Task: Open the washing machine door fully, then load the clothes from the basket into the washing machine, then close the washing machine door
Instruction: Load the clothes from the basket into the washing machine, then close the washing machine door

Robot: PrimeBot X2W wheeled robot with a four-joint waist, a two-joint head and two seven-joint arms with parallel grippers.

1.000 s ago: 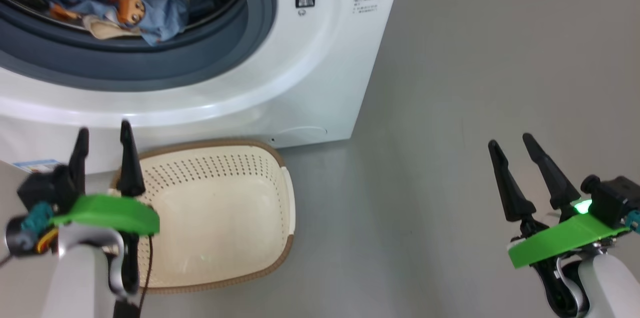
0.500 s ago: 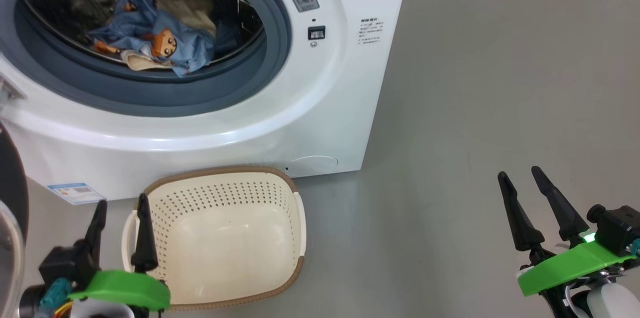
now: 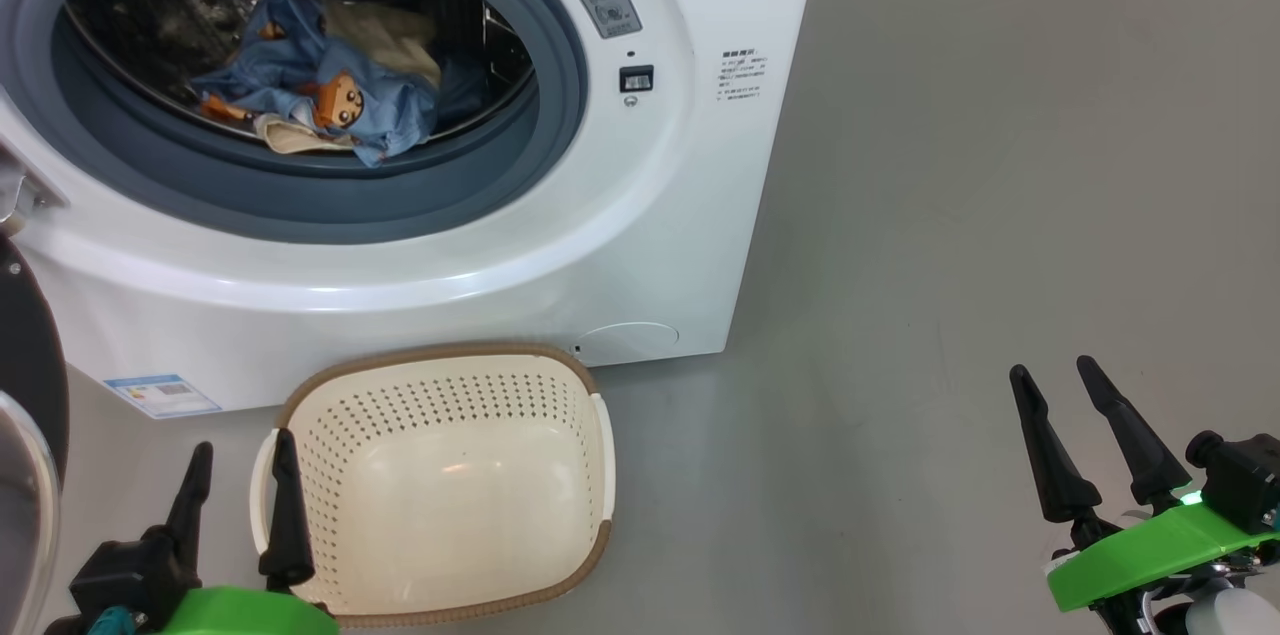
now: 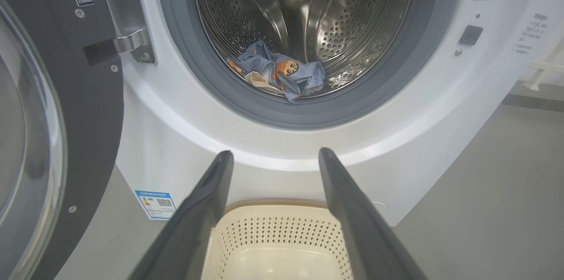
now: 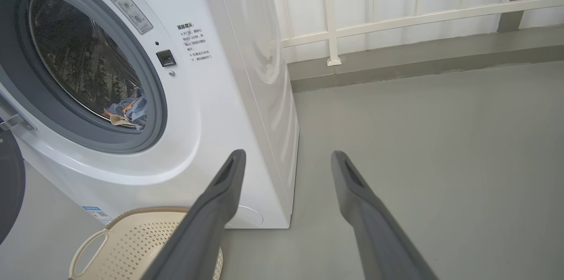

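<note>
Blue and cream printed garments, the clothes (image 3: 320,105), lie bunched low in the perforated steel drum (image 4: 352,15) of the big white front-loading washing machine (image 3: 640,245); the small cream perforated basket (image 3: 440,415) with its brown rim stands on the grey floor (image 3: 950,215) just before the machine, with nothing in it; loading looks done, so closing is likely the step in hand.

The round washing machine door (image 3: 25,385), glossy black rim around clear glass, stands swung out at the machine's left; the left claw (image 3: 243,439) hangs by the basket's left handle, fingers spread wide and holding nothing; the right claw (image 3: 1052,365), equally wide and bare, is well apart over open floor.

To close well, I judge the left claw should get behind the door and push on the rim far from the hinge, following its arc until the latch catches; no cloth overhangs the grey gasket (image 3: 560,115), so nothing should jam.

The left wrist view gives the steel hinge (image 4: 128,42) and the door's inner face plainly, where the head view catches a sliver of rim; the right wrist view adds the machine's side panel and a white railing (image 5: 396,20) beyond.
</note>
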